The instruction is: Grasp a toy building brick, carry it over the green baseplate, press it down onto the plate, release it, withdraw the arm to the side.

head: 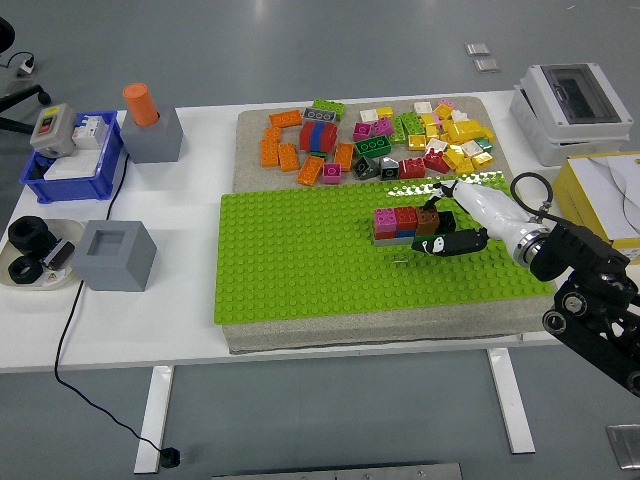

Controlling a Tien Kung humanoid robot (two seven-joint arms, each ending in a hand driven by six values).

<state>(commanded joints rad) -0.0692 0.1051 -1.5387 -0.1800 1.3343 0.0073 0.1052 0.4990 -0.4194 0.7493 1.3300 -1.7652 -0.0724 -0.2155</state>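
Brick: a brown brick (pixel 428 219) sits at the right end of a short row with a red brick (pixel 406 217) and a pink brick (pixel 385 217), on grey and blue bricks, on the green baseplate (pixel 300 260) right of its centre
Right hand: the right hand (pixel 447 229) reaches in from the right, its black fingers (pixel 450 243) curled at the brown brick's right side and just below it; I judge it is grasping the brick, though the contact is partly hidden
Left hand: not visible
Step in hand: looks like pressing down or just before letting go
Risk one: if the fingers open while hooked under the brick's edge, they could lift it off its studs as the arm withdraws
Risk two: a sideways pull to the right may drag the whole row, since the bricks are joined and only the bottom layer grips the plate
Risk three: uneven pressing on the right end could leave the brick tilted and half seated
Risk four: a withdrawal swinging toward the far side may sweep the loose bricks (pixel 420 140) lying on the grey mat (pixel 250 150) behind the plate
Elsewhere: a grey block (pixel 117 254) and a blue bin (pixel 70 170) stand on the tabletop (pixel 170 320) well to the left, clear of the arm
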